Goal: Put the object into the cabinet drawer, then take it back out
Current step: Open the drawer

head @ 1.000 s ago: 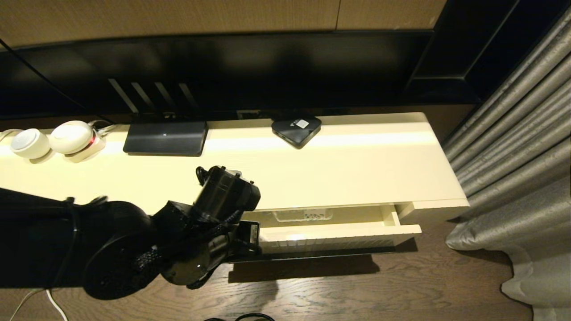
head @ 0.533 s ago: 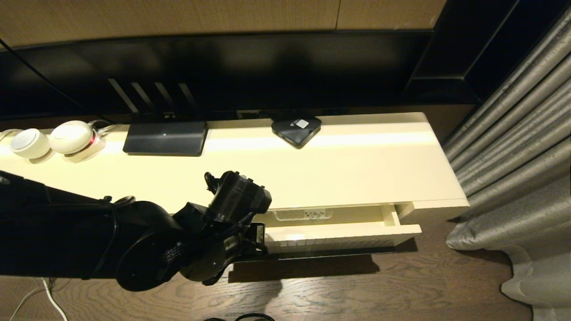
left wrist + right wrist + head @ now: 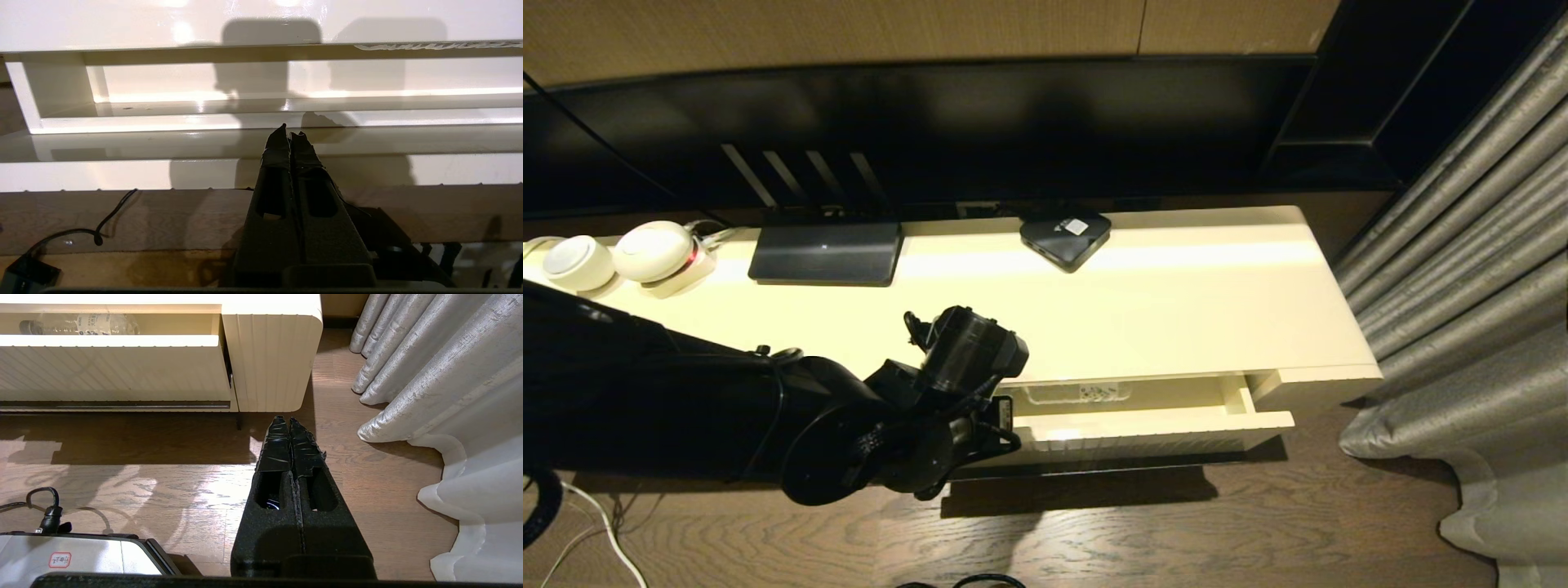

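Observation:
The cabinet drawer (image 3: 1160, 429) stands partly pulled out of the long cream cabinet (image 3: 1176, 310). The object, a clear water bottle (image 3: 1078, 393), lies on its side inside it and also shows in the right wrist view (image 3: 81, 323) behind the ribbed drawer front (image 3: 114, 371). My left arm (image 3: 947, 367) reaches in at the drawer's left end. The left gripper (image 3: 290, 132) is shut and empty, its tips level with the top edge of the drawer front (image 3: 122, 143). My right gripper (image 3: 289, 421) is shut and empty, parked low over the wooden floor.
On the cabinet top sit a black square box (image 3: 1065, 231), a flat black device (image 3: 827, 251) and two white round devices (image 3: 621, 257). A grey curtain (image 3: 1462, 245) hangs right of the cabinet. Cables (image 3: 98, 228) lie on the floor.
My left arm has moved right and closer to the drawer's left end. The drawer, the bottle and the right gripper have stayed put.

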